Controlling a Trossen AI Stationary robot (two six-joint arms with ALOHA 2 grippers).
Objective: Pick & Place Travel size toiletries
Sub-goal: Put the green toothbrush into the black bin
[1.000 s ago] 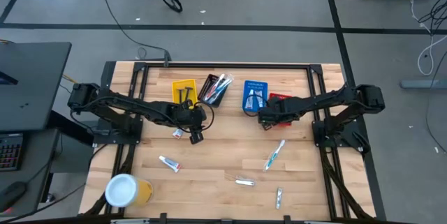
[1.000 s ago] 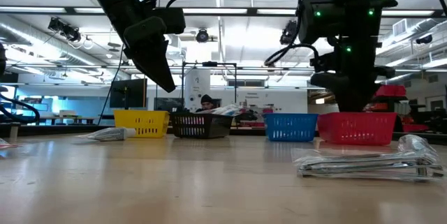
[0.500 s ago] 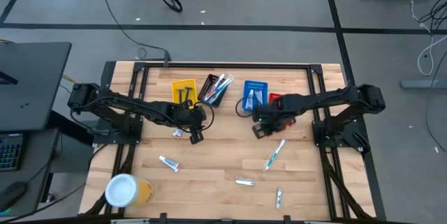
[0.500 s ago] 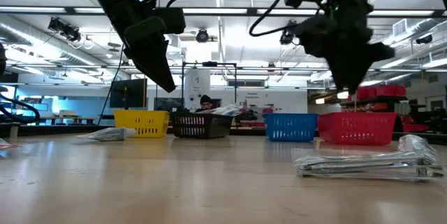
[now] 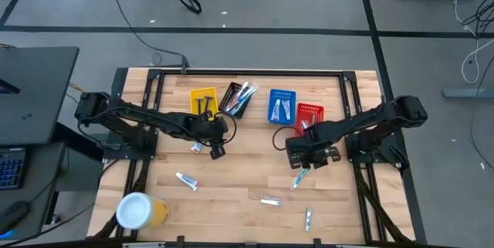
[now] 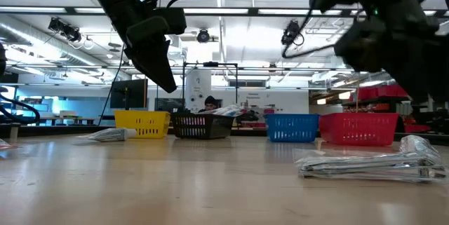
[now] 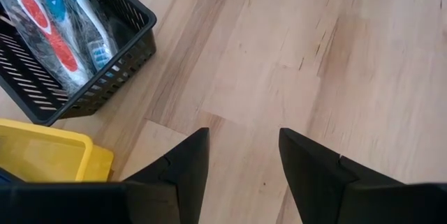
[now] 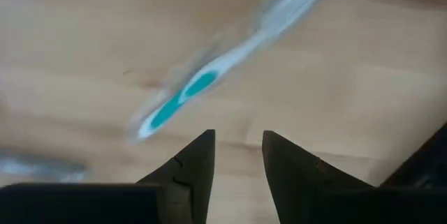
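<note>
Right wrist view, right pincer (image 8: 237,155) slightly parted, empty, toothbrush (image 8: 230,53) lying just ahead on table (image 8: 84,56).

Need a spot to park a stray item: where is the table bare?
Bare wood lies between the left gripper and right gripper, and near the tube. Crowded: the basket row, and around the toothbrush and sachets.

Pale matt wooden table (image 5: 231,194); glossy plastic toothbrush (image 8: 230,56); black plastic mesh basket (image 7: 105,77).
</note>
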